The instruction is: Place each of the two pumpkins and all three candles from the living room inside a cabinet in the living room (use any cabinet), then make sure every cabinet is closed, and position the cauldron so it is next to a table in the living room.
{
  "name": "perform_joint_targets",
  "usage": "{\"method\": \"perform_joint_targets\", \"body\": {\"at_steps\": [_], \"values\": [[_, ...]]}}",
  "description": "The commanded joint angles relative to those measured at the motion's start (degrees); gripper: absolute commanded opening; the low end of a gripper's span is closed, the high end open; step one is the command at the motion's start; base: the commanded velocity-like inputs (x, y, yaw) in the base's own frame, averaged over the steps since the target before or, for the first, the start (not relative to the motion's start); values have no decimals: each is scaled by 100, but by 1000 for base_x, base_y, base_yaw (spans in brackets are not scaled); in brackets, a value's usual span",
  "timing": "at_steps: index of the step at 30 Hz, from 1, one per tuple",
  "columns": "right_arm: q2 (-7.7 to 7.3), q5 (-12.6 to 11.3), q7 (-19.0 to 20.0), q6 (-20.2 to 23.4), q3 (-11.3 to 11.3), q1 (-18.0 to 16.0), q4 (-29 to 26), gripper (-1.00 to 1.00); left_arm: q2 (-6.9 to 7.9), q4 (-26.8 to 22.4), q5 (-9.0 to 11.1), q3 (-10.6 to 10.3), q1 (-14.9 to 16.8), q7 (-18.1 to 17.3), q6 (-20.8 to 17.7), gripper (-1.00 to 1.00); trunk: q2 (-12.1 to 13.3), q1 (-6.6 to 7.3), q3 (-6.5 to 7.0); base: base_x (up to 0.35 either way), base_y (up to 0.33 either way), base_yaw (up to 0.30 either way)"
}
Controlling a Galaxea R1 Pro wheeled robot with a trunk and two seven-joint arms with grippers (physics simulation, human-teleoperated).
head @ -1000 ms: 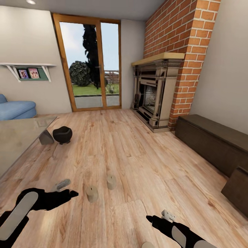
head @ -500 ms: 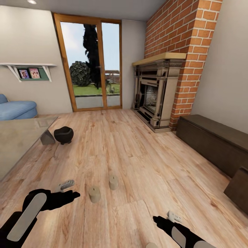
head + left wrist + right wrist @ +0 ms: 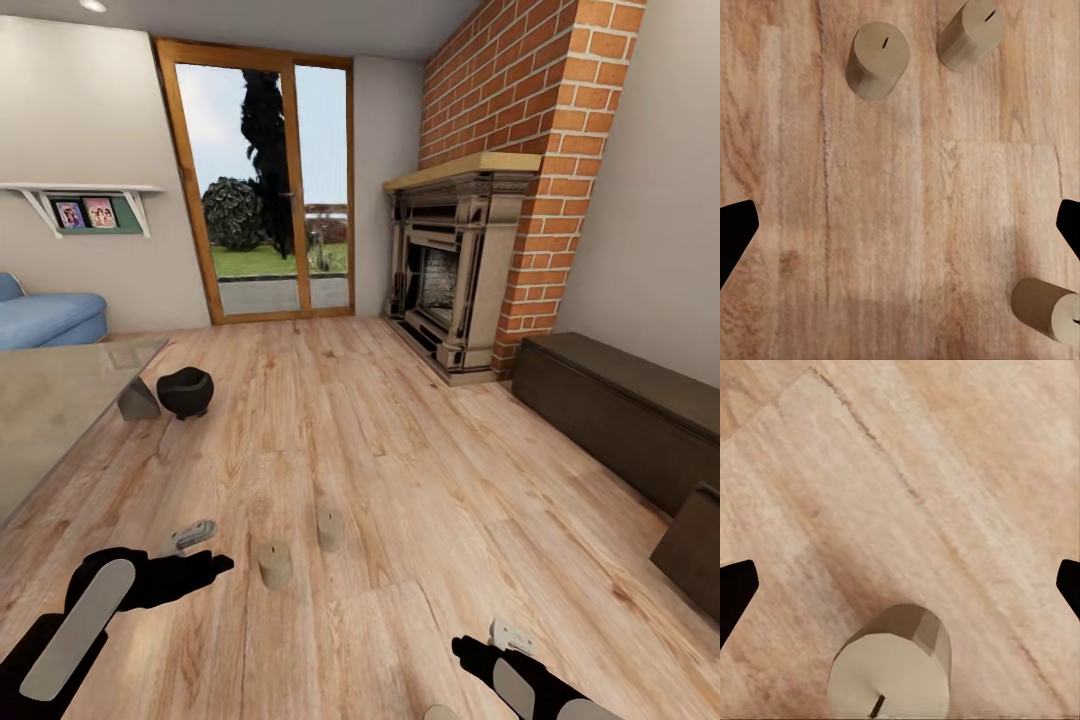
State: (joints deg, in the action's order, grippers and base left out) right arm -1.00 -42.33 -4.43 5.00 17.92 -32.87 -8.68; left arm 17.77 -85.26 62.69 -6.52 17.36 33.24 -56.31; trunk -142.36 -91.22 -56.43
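**Three candles on the floor, one of them barely in frame**

Two candles stand upright on the wooden floor in the head view, close together but apart: the nearer candle and the farther candle. A third candle is cut off by the lower edge there, so only its top rim shows; the right wrist view gives it better, upright with its wick visible, though part of its top is out of frame.

The left hand hangs over the floor just beside the nearer candle, holding nothing; in its wrist view the dark fingertips sit at opposite edges of the picture, wide apart. The right hand hovers low near the third candle, its fingertips likewise spread wide and empty. Both arms are partly cropped by the frame.

The cauldron (dark, round) sits on the floor just beside the corner of the tabletop, whose far side runs out of view; whether they touch is unclear. The cabinet lies along the right wall, and a dark panel juts out near its closer end, cut off at the edge, too cropped to identify.
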Motion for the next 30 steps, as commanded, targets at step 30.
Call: {"method": "perform_joint_targets", "body": {"at_steps": [30], "values": [[1, -41, 43, 193, 547, 0, -70, 100, 12, -78, 594, 230, 4, 42, -20, 100, -125, -117, -661, 0, 0, 0]]}}
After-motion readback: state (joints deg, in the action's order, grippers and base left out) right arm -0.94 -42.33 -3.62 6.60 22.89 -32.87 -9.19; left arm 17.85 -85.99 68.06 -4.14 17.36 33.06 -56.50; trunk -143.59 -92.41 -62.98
